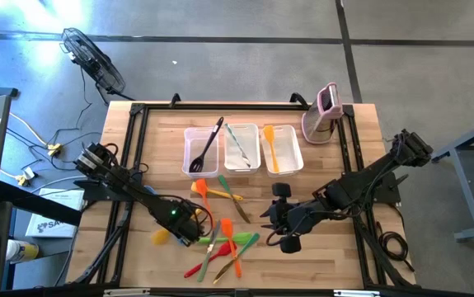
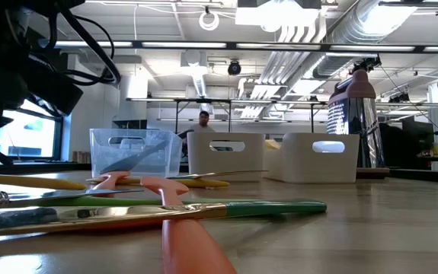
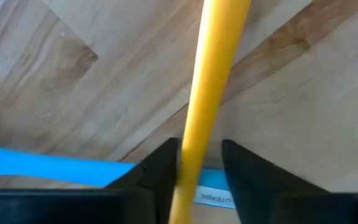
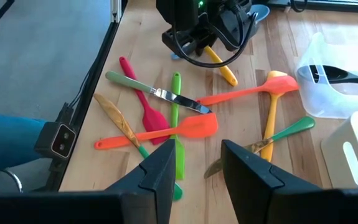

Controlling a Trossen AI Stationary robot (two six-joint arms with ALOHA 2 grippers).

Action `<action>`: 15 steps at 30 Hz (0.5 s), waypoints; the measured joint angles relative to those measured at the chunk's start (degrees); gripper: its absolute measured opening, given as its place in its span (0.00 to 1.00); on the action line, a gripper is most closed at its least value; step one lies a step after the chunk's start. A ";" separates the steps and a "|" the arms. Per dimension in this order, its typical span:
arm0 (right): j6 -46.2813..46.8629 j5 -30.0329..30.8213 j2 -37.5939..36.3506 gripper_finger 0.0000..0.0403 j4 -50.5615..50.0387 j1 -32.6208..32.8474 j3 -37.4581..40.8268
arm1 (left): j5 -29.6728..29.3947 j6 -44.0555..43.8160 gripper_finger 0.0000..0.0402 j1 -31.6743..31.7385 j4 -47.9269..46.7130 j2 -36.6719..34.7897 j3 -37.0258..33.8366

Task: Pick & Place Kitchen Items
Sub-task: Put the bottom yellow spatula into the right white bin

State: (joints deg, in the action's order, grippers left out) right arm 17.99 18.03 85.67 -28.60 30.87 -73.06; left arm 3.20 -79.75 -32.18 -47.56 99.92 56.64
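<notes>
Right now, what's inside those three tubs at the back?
The left tub holds a black spoon, sticking out over its rim. The middle tub holds a pale utensil, the right tub an orange spatula. Nothing looks hidden underneath.

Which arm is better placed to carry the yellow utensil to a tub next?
Left, probably. The left gripper already straddles the yellow utensil, its handle between the fingers. The right gripper hovers empty over the pile.

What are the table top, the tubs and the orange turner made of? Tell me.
Table top: wood, pale butcher-block strips with visible grain. Tubs: probably plastic, the left one see-through, the other two opaque white, all, with cut-out handles. Orange turner: likely silicone or plastic, one piece, matte and evenly coloured.
</notes>
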 joint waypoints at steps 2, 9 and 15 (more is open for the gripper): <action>0.01 0.00 0.00 0.30 -0.06 0.00 -0.01 | -0.33 0.42 0.18 -0.02 0.27 0.05 -0.02; 0.01 0.00 0.00 0.29 -0.08 0.00 0.00 | -2.16 2.90 0.07 -0.07 0.69 0.07 0.19; -0.01 -0.16 0.00 0.30 -0.06 0.05 -0.01 | -8.19 4.79 0.02 0.01 -7.59 0.48 4.61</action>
State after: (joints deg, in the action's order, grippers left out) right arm 17.98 17.87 85.67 -28.66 30.92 -73.07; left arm -4.99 -74.96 -32.17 -55.15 100.39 61.25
